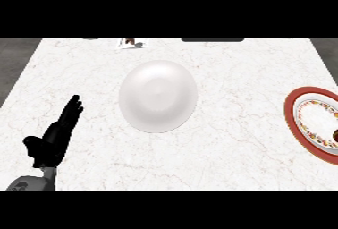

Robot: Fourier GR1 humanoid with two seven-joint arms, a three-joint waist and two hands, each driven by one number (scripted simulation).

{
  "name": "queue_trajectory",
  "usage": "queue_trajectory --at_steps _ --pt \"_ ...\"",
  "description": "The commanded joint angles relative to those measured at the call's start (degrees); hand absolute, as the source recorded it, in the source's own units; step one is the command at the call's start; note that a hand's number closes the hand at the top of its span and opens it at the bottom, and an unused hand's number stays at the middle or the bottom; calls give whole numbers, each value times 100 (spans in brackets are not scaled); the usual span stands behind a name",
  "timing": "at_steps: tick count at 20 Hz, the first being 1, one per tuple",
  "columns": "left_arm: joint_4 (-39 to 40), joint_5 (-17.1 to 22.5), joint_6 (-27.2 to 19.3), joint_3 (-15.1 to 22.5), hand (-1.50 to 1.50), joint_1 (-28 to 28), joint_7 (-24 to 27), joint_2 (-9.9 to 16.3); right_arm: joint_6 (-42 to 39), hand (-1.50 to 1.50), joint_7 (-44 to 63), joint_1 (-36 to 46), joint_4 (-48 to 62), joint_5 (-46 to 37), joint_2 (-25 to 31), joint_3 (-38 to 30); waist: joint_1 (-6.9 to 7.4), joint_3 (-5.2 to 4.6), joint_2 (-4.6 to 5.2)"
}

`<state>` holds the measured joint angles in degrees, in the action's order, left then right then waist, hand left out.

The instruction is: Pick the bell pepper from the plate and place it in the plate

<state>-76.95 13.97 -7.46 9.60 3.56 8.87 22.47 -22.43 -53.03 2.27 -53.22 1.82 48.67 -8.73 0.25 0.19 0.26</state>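
- At the centre of the white marble-veined counter [251,147] lies a plain white round plate [158,96], glossy, with a shallow well and nothing resting on it.
- Toward three o'clock from that plate, well apart from it, sits a second round plate with a red rim and a patterned floral band [315,123]; the view's right edge cuts it off, so only its left part shows.
- On the patterned plate's inner face, right at the view's edge near four o'clock, a small dark-red patch [335,134] shows; whether it is the bell pepper cannot be told, and no bell pepper is plainly visible anywhere else.
- At about eight o'clock from the white plate, the robot's black left hand [56,136] stands over the counter, fingers straight and together, pointing toward one o'clock, thumb spread out to the side; it is open and holds nothing.
- Its grey forearm [30,182] enters from the lower left corner.
- This hand is apart from the white plate, touching neither plate.
- The robot's right hand does not appear anywhere.
- At twelve o'clock, along the counter's far edge, a small brown-and-white object [131,43] sits left of centre, too small to identify.
- Near one o'clock on that same edge, a dark flat shape [213,40] is partly cut off.
- Grey floor [16,67] shows beyond the counter's left side.
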Motion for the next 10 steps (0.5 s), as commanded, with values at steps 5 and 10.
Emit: queue_trajectory --at_steps 5,10 --pt "238 -86 97 -34 0 189 -9 -54 9 -150 -932 384 651 -1325 1177 552 96 -4 26" --pt "-126 -32 290 -155 0 -60 -111 147 572 -150 -1070 617 1245 -2118 1111 1041 147 -3 2"
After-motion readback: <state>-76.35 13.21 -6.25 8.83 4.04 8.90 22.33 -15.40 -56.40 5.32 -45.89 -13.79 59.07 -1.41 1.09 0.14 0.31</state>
